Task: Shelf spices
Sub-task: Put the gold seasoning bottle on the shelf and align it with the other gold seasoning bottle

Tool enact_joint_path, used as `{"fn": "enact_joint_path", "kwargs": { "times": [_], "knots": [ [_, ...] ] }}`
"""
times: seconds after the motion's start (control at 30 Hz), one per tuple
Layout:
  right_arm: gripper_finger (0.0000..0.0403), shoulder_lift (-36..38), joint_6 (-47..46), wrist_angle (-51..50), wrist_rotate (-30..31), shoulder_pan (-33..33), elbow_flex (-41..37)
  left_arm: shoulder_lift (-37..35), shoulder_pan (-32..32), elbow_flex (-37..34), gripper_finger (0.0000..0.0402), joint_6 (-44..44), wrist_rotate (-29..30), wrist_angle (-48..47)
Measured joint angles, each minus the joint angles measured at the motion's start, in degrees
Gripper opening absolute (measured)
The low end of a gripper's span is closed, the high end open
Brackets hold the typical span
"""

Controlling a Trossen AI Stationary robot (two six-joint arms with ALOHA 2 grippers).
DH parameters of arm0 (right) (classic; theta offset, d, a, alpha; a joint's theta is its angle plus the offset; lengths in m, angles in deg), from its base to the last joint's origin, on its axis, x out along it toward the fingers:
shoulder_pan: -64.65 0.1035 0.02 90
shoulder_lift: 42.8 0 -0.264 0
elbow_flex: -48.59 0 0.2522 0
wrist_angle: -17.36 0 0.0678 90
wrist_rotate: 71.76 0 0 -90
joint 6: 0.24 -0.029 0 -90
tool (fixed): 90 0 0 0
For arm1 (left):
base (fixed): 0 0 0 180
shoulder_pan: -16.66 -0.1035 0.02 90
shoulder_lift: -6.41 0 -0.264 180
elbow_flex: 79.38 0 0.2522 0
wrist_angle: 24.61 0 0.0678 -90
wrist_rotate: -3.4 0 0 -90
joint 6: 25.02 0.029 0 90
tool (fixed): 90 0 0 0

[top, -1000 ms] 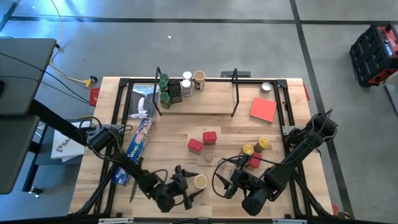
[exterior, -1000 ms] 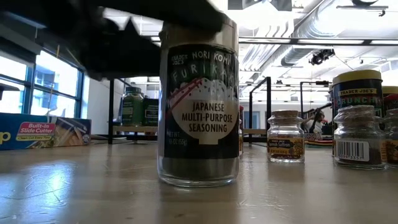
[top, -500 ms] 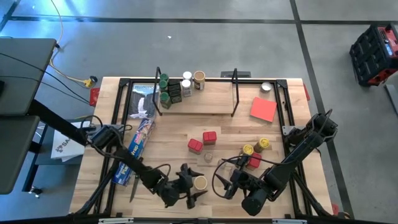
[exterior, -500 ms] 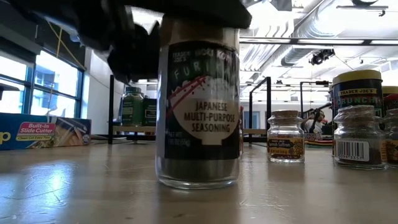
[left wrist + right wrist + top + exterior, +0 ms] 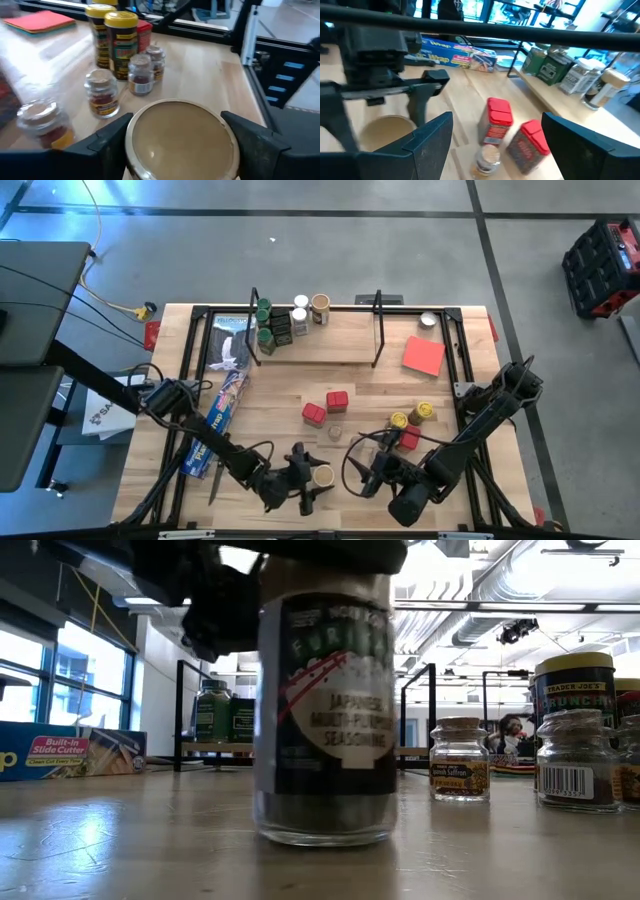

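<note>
Left end effector (image 5: pixel 313 483) sits at the counter's (image 5: pixel 280 385) near edge, its fingers spread on either side of the tan-lidded seasoning jar (image 5: pixel 321 473), now gripping it as far as I can see; the wrist view shows the lid (image 5: pixel 181 131) filling the gap between them. Just beside it I see the right end effector (image 5: pixel 368 473), fingers parted and holding nothing. Beyond that one stand small clear jars (image 5: pixel 141 75), two yellow-lidded jars (image 5: pixel 410 416) and red tins (image 5: pixel 325 407). Farthest off, the shelf (image 5: pixel 318 335) carries green-, white- and tan-lidded jars (image 5: pixel 290 317) at its left end.
</note>
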Motion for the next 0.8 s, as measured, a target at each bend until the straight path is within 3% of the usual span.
{"fn": "enact_joint_path", "kwargs": {
  "times": [0.3,0.67,0.8],
  "knots": [
    [0.0300,3.2,-4.5,-10.2,2.1,-3.3,0.0,-4.5,-4.2,0.0,0.0268,6.6,-8.2,-0.6],
    [0.0300,16.1,1.6,-12.3,2.7,-1.4,0.0,-21.0,-11.8,0.0,0.0268,12.8,-8.8,-17.0],
    [0.0300,17.3,1.6,-12.6,3.0,0.9,0.1,-25.3,-12.9,0.0,0.0268,14.9,-8.4,-20.7]
  ]
}}
